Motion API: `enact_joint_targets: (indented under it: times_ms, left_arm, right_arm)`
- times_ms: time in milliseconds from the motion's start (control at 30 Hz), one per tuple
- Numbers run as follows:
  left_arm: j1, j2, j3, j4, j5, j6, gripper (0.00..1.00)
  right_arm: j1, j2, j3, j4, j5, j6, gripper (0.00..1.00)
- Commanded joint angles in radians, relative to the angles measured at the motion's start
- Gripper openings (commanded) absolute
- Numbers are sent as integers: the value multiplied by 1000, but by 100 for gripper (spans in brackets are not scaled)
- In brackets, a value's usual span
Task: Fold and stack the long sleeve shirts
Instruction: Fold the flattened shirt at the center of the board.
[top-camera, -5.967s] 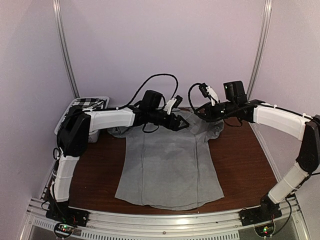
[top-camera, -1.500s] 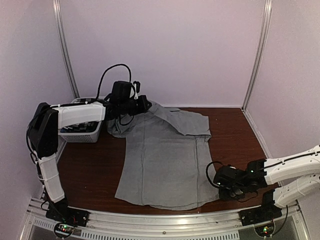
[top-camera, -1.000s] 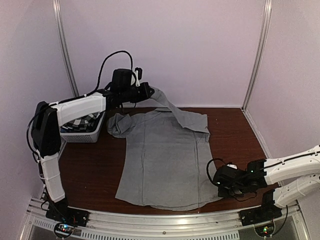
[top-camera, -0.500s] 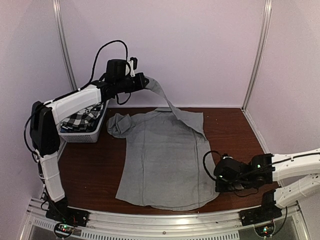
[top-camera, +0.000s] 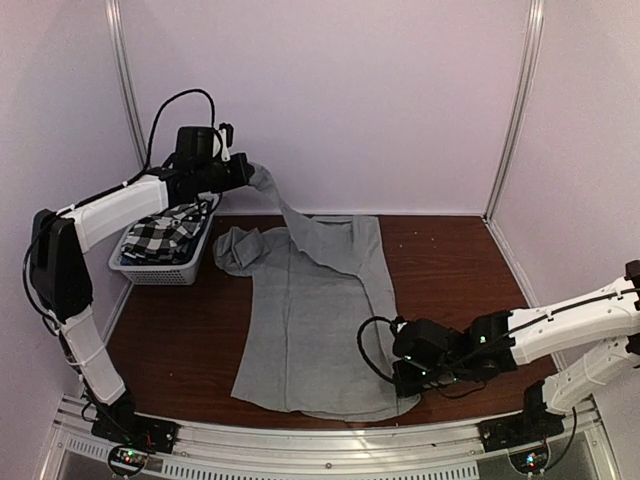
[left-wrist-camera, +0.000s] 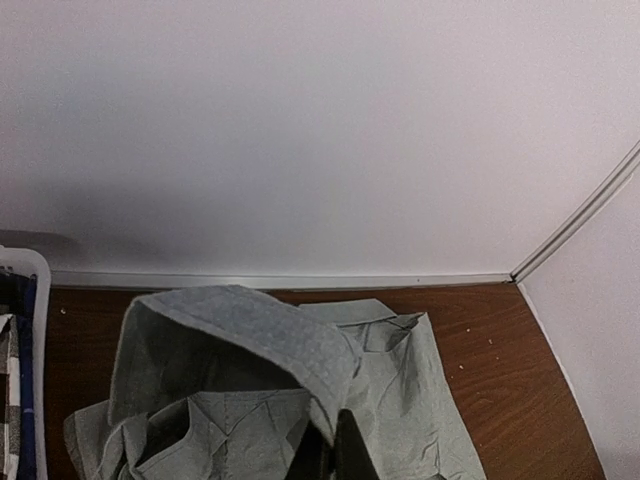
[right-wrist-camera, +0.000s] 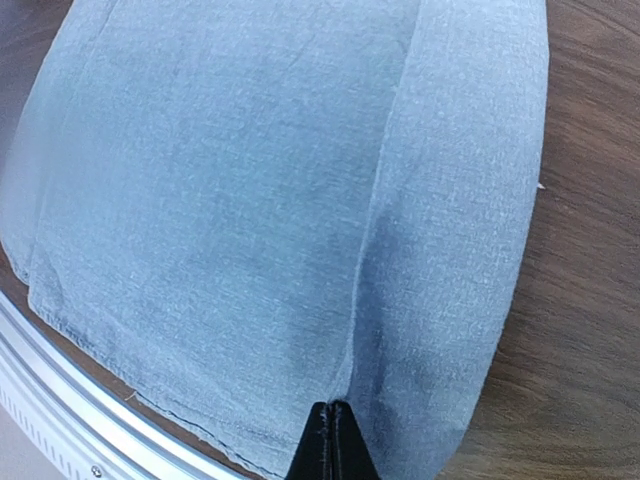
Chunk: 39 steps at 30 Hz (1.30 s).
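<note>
Grey shirt (top-camera: 310, 320) spread on desk (top-camera: 470, 270). L pincer (top-camera: 245, 172) clenched on sleeve (top-camera: 290, 215), held high at far left nr basket (top-camera: 160, 272). R pincer (top-camera: 400, 378) low, clenched on shirt's right side nr hem.

Grey shirt (top-camera: 310, 330): soft matt woven cloth, fine weave, light creases, stitched seams. Checked shirt (top-camera: 158, 230), upper left: black-and-white woven cloth, matt. Basket (top-camera: 160, 268): white slatted plastic, slight sheen. Table (top-camera: 470, 280): dark reddish wood grain, smooth, semi-gloss. Rail (top-camera: 330, 435) along bottom edge: pale metal, ribbed. Walls (top-camera: 400, 100): plain, smooth, matt.
</note>
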Motion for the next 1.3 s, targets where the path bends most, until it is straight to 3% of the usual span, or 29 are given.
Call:
enact_joint_targets:
  times_ms: [0,433,1000,1267]
  left_arm:
    - [21,-62,-54,37,-30,33,0]
    - [36,-91,-48,47,-37,52,0]
    - [36,-137,10,38,-75,92,0]
    - [37,-158,-13,32,-118,97,0]
  right_arm:
    - [7,23,0,112,-52,-41,0]
    - [-6,161,57,228,-160,-81,0]
    - [-12,195,197,140,-208,-136,0]
    - [-12,291,232,178,-261,-157,0]
